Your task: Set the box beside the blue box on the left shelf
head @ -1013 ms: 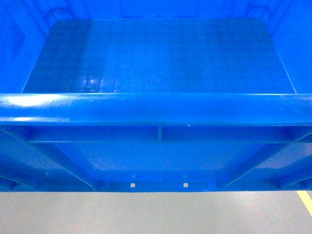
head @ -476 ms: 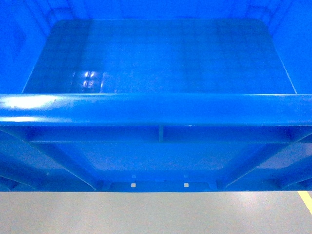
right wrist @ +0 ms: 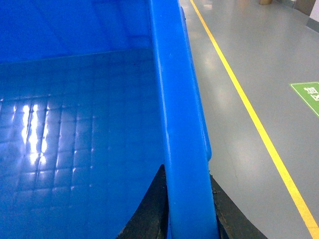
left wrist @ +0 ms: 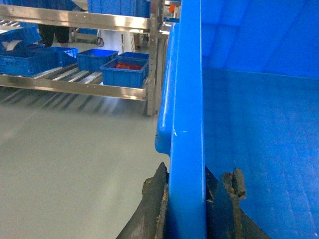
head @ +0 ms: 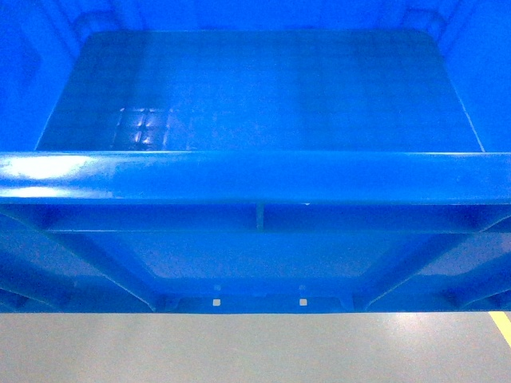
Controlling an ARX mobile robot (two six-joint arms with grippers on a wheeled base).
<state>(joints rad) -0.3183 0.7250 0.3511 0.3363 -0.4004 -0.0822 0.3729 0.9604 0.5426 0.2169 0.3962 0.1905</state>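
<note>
Up close, the robot is carrying one box, a large open-topped blue crate, held off the grey floor and filling nearly all of the head view. Two claws are doing the holding: the left claw is pinching the crate's left wall, one dark finger outside and one inside, and the right claw is clamping the right wall the same way. The crate's floor is lying bare, with nothing in it.

Judging by the frames, the step in hand is transport, with the set-down not yet begun. Doing it well is likely a matter of keeping both grips equally firm and the rim level, since a crate this wide could twist or slip if one side sags, and of approaching the rack squarely so the base meets the rollers flat.

Farther off to the left, a roller rack with steel rails is standing across the open floor, well apart from the crate; whether it is the left shelf meant cannot be told. Three or more smaller blue bins are sitting on it, one holding something red. On the right, one yellow floor line is running away past a green floor marking.
</note>
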